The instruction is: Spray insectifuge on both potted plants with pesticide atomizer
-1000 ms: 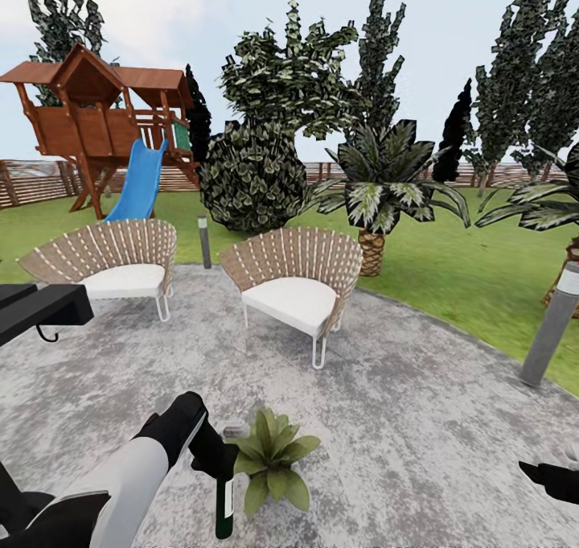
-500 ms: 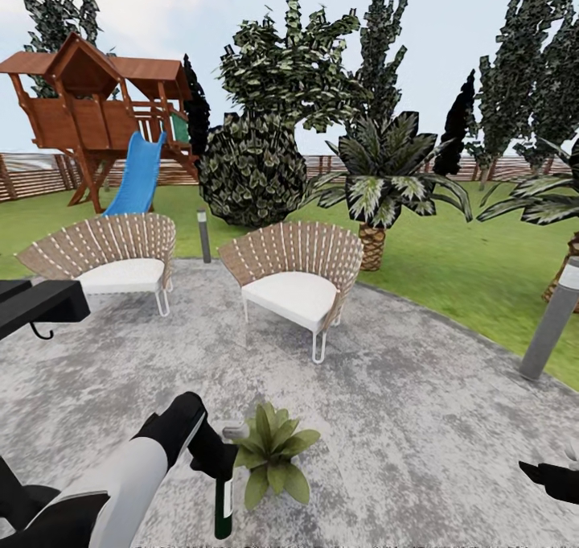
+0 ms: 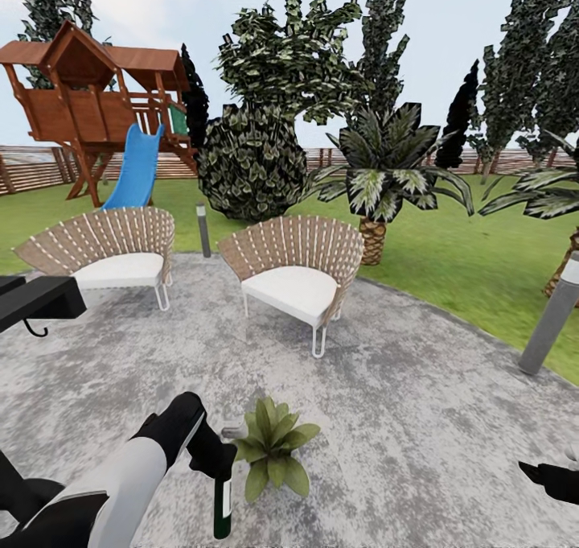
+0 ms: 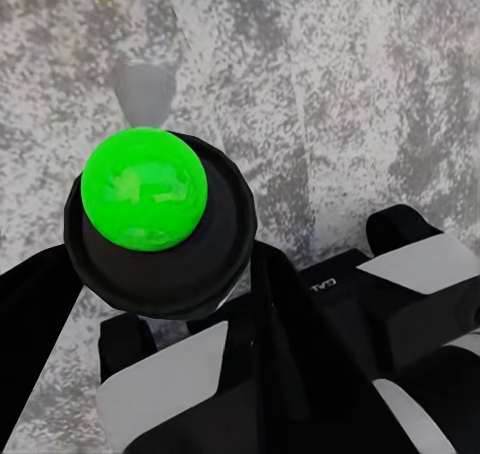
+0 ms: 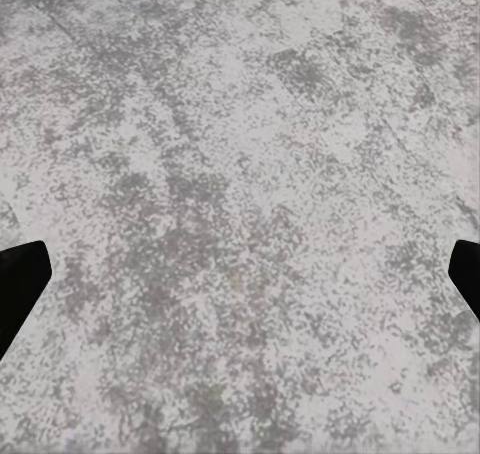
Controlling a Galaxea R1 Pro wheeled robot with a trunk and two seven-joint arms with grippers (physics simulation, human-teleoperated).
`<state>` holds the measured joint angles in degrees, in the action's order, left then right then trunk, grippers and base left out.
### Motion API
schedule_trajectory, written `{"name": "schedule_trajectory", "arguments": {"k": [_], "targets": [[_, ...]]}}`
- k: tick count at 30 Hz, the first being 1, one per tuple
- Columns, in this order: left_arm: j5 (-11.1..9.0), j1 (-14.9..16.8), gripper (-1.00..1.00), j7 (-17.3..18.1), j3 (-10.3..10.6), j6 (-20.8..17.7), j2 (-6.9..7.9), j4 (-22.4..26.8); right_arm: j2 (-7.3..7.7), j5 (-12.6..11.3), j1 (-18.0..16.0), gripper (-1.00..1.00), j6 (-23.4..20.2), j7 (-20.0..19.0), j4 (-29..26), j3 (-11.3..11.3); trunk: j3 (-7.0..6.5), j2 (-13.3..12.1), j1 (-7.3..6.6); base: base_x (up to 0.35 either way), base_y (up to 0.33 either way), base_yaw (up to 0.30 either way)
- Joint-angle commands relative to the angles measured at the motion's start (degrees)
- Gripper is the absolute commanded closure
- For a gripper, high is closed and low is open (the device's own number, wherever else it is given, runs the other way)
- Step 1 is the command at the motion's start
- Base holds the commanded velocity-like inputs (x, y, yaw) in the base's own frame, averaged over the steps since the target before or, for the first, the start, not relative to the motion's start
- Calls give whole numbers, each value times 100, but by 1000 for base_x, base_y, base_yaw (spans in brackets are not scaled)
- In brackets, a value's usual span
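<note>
Pesticide atomizer [image 3: 223, 496] sits clamped in left gripper [image 3: 211, 455], dark body hanging down, grey head just beside the light-green potted plant [image 3: 272, 448] on the grey patio [image 3: 418, 419]. Right gripper [image 3: 551, 480] low at the view's edge, fingertips [image 5: 20, 279] spread wide over bare paving. Two wicker chairs [image 3: 293, 270] behind.
</note>
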<state>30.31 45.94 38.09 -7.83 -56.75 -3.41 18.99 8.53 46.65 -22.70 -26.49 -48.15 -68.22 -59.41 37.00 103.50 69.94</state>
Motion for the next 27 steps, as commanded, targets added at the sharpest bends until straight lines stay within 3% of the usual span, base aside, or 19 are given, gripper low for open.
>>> {"name": "schedule_trajectory", "arguments": {"k": [1, 11, 27], "targets": [[54, 2, 100, 41, -43, -29, -4, 9, 0, 36, -7, -100, -14, -44, -7, -9, 16, 3, -1, 0, 0, 0], [54, 2, 100, 41, -43, -20, -1, 9, 0, 36, -7, -100, -14, -18, 2, -9, 101, 3, -1, 0, 0, 0], [54, 2, 100, 41, -46, -20, -1, 9, 0, 28, -7, -100, -10, -49, 27, -27, 108, 3, -1, 7, 0, 0]]}}
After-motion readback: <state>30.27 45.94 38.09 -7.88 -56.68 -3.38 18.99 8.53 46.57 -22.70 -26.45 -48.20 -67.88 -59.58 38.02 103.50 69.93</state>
